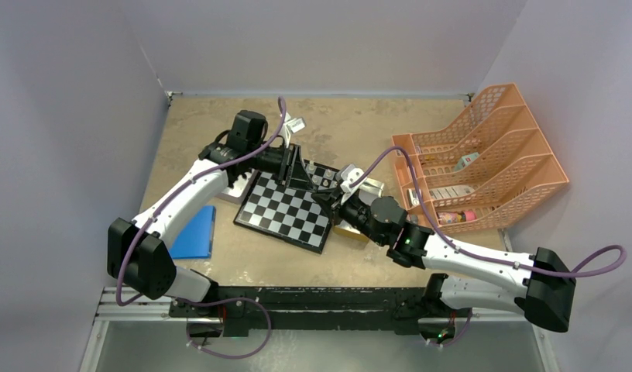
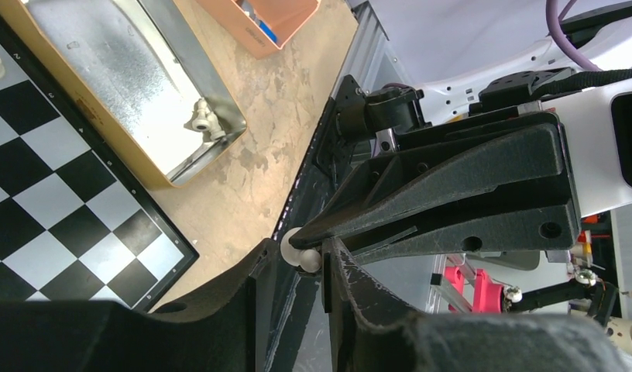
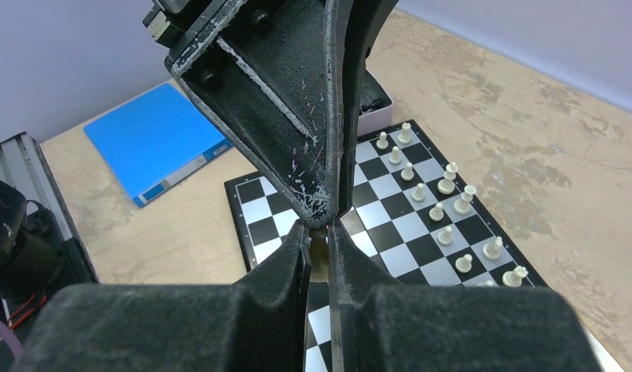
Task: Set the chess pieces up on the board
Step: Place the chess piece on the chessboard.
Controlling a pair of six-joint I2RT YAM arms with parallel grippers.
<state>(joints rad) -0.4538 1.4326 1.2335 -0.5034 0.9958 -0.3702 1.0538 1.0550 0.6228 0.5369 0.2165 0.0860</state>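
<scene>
Both grippers meet high above the board [image 1: 286,211] and pinch one cream-white chess piece [image 2: 301,250] between them. My right gripper [image 3: 319,240] is shut on its lower part [image 3: 319,254]. My left gripper [image 2: 297,263] comes from the other side, its jaws closed in on the same piece. In the top view the two grippers [image 1: 322,192] touch tip to tip over the board's far right corner. Several cream-white pieces [image 3: 444,186] stand in two rows along the board's [image 3: 390,186] far edge. I see no black pieces.
A metal tray [image 2: 135,85] lies beside the board with one white piece [image 2: 204,120] in its corner. A blue folder [image 1: 195,231] lies left of the board. An orange rack [image 1: 483,163] with small items stands at the right.
</scene>
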